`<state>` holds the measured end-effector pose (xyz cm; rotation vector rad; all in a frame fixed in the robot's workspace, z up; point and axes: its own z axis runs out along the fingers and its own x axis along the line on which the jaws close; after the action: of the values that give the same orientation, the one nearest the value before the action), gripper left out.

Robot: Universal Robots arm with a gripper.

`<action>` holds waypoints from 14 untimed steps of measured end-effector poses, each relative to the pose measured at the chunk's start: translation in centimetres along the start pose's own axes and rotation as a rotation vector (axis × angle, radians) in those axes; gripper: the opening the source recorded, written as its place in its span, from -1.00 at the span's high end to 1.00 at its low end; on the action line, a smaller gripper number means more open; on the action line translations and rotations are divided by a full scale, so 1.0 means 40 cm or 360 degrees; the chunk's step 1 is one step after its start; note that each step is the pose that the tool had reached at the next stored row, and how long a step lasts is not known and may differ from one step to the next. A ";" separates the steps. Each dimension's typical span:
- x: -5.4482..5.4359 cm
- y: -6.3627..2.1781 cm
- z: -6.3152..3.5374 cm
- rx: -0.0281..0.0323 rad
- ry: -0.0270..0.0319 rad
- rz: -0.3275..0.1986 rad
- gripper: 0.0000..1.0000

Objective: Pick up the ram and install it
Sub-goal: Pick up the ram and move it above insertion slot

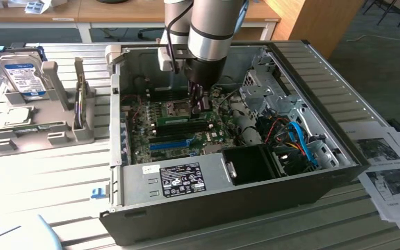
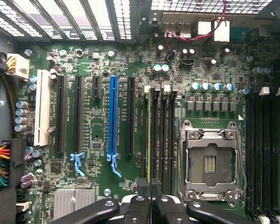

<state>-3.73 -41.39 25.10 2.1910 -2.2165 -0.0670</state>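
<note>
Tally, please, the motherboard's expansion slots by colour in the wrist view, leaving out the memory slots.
White slot: 1
Blue slot: 1
Black slot: 4, one of them short
Total: 6

Nothing legible anywhere. On the power supply label (image 1: 179, 177), black-and-white with dense print and symbols, all too small to read. On the hard drive label (image 1: 23, 77), blue and white, wording unreadable. On the sheets (image 1: 387, 161) at the exterior view's right, photos with lines of print, too fine to make out. On the motherboard (image 2: 95, 126), white lettering beside the slots (image 2: 61, 114), too small to decipher.
</note>
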 end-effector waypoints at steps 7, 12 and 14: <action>0.000 0.000 -0.001 0.00002 -0.00008 0.0012 0.78; 0.000 0.001 -0.020 0.00002 -0.00008 0.0012 0.78; 0.000 0.001 -0.031 0.00003 -0.00009 0.0012 0.78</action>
<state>-3.73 -41.39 26.34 2.1830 -2.2249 -0.0672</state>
